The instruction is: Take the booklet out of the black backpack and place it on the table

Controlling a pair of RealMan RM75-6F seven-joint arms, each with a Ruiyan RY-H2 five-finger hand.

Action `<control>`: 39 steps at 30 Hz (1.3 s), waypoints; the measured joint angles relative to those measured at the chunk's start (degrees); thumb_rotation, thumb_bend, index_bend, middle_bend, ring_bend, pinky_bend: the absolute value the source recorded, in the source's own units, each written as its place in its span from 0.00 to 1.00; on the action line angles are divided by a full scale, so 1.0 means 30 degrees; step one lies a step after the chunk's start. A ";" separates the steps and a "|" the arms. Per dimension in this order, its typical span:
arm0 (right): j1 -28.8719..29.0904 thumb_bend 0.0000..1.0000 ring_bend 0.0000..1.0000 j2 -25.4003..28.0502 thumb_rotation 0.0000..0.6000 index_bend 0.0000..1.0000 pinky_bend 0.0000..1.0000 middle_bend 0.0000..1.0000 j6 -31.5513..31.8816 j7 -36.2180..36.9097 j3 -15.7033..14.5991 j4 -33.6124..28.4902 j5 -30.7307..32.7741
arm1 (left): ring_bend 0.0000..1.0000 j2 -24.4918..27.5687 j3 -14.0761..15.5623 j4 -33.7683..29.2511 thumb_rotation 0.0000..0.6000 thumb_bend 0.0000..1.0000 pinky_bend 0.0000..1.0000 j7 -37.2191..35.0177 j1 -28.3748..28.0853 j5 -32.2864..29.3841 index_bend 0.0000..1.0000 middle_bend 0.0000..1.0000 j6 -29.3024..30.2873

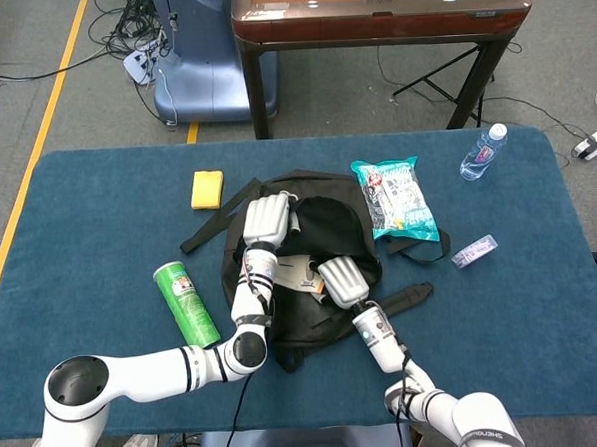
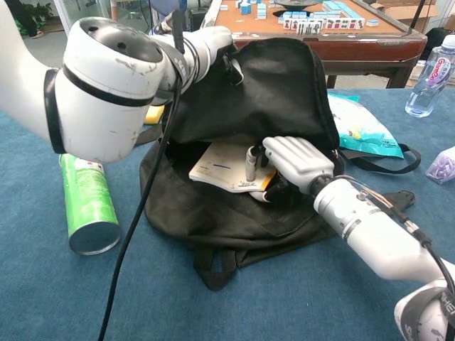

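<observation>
From the head camera: the black backpack (image 1: 310, 253) lies open mid-table (image 1: 88, 214), its upper flap lifted by the left hand (image 1: 266, 221), whose fingers close on the fabric. The right hand (image 1: 343, 281) reaches into the opening, knuckles up, its fingers hidden. The pale booklet (image 1: 296, 272) lies just left of those fingers, inside the bag. A green can (image 1: 187, 304) lies left of the bag; a yellow block (image 1: 208, 188), a snack bag (image 1: 397, 198) and a water bottle (image 1: 483, 152) sit beyond.

From the chest camera: the right hand (image 2: 288, 167) has its fingers (image 2: 250, 162) curled down onto the booklet's (image 2: 220, 169) near right corner, thumb tucked below; whether they pinch it cannot be told. The booklet rests flat in the backpack's (image 2: 242, 213) mouth. The left hand's (image 2: 226, 55) fingers grip the raised flap.
</observation>
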 measured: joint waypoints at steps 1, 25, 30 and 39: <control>0.0039 0.40 0.34 -0.0078 1.00 0.50 0.47 0.38 -0.0014 0.0015 -0.0002 0.0171 0.0007 | 0.27 0.0004 0.0073 0.0044 1.00 0.81 0.04 0.0064 -0.0023 0.0067 0.66 0.37 0.0006; -0.0244 0.55 0.48 -0.0096 1.00 0.82 0.49 0.59 0.2449 0.1360 -0.0397 0.0694 -0.0393 | 0.27 0.0131 0.0319 0.0571 1.00 0.78 0.04 0.0338 0.0218 -0.0374 0.61 0.36 -0.0412; -0.0648 0.55 0.51 0.0752 1.00 0.84 0.52 0.61 0.3116 0.1645 -0.0729 -0.0801 -0.0743 | 0.27 0.0190 0.0365 0.0473 1.00 0.78 0.04 0.0283 0.0401 -0.0574 0.61 0.36 -0.0499; -0.1608 0.55 0.55 0.3920 1.00 0.87 0.54 0.64 0.5135 0.1361 -0.1320 -0.6355 -0.1689 | 0.27 0.0540 0.0629 -0.0040 1.00 0.78 0.04 0.0217 0.0835 -0.0598 0.61 0.36 -0.0465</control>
